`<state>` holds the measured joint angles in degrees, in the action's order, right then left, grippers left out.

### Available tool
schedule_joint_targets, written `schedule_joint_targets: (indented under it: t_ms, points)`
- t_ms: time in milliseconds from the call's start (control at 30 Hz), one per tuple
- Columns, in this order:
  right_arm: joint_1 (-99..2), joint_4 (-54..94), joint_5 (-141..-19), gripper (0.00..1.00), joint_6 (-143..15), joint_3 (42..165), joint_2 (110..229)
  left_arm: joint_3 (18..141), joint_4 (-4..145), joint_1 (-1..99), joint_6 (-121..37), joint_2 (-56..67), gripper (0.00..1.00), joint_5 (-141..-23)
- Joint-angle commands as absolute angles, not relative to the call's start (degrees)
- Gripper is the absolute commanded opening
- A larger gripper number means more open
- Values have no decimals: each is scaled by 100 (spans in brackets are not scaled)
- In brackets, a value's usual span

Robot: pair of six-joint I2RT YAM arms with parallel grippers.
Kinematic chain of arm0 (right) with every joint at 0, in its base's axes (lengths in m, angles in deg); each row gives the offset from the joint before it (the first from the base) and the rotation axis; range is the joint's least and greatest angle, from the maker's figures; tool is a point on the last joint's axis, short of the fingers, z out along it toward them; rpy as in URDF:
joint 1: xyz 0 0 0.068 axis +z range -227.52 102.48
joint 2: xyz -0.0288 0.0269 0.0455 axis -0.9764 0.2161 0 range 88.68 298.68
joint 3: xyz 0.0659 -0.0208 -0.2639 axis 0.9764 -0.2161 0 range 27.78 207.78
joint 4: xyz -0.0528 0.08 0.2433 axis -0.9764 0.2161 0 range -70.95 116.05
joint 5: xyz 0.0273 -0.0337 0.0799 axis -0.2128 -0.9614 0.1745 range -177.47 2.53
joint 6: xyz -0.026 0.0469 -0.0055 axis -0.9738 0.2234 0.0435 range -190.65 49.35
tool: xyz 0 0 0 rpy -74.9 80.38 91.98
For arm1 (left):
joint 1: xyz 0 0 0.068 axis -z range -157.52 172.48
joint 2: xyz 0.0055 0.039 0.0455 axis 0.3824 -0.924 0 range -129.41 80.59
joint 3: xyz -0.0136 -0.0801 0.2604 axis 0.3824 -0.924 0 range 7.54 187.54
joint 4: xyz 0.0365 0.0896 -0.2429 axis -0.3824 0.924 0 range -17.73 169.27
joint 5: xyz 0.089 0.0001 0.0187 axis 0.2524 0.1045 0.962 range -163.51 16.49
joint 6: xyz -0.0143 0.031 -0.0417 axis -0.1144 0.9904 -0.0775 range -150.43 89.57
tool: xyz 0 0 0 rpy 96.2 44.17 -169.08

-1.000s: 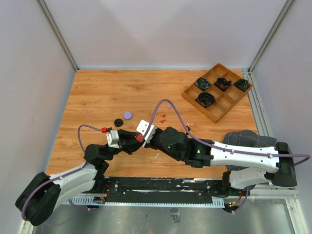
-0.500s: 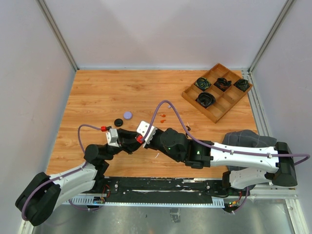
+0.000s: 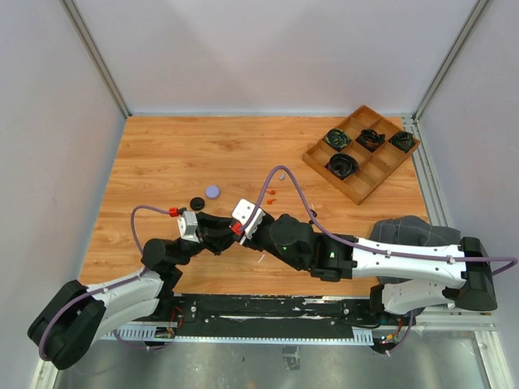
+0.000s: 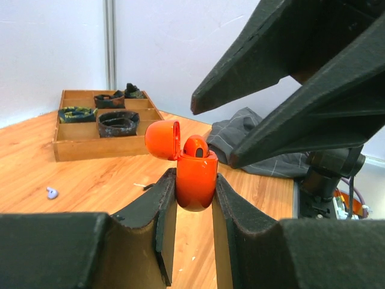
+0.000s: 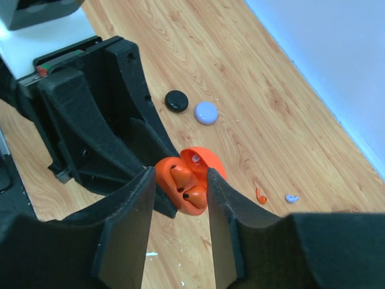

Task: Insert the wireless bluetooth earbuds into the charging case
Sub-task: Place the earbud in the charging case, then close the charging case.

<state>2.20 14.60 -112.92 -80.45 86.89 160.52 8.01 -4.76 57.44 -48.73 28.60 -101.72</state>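
Pale walls [image 3: 268,57] (evenly lit) enclose the table [image 3: 178,154] — wooden.

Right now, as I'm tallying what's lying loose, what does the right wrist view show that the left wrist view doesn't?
Only the right wrist view shows a black disc, a lilac disc and a loose orange earbud. Only the left wrist view shows the wooden tray of coiled cables and a grey cloth. Both show the open orange charging case clamped in the jaws of the left gripper, an orange bud seated inside it, and a loose lilac earbud.
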Motion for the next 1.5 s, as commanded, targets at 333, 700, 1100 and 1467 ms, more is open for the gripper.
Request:
schedule_joint_targets:
  t_ms: [333, 700, 1100, 1467]
  points:
    - [-1431, 2322, -7854, 75, -7651, 8316, 14900, 766, -705, 5711, -4840, 2511, 0, -10550]
    - [-2283, 2720, -6092, 94, -8351, 8142, 14979, 1246, -587, 5710, -5094, 2214, 0, -11364]
    - [-2347, 2813, -5575, 94, -8472, 8205, 15267, 1477, -704, 5711, -5359, 1845, 0, -11169]
    - [-2342, 3124, -5239, 87, -8464, 8281, 15248, 1760, 342, 5709, -5295, 1630, 0, -10448]
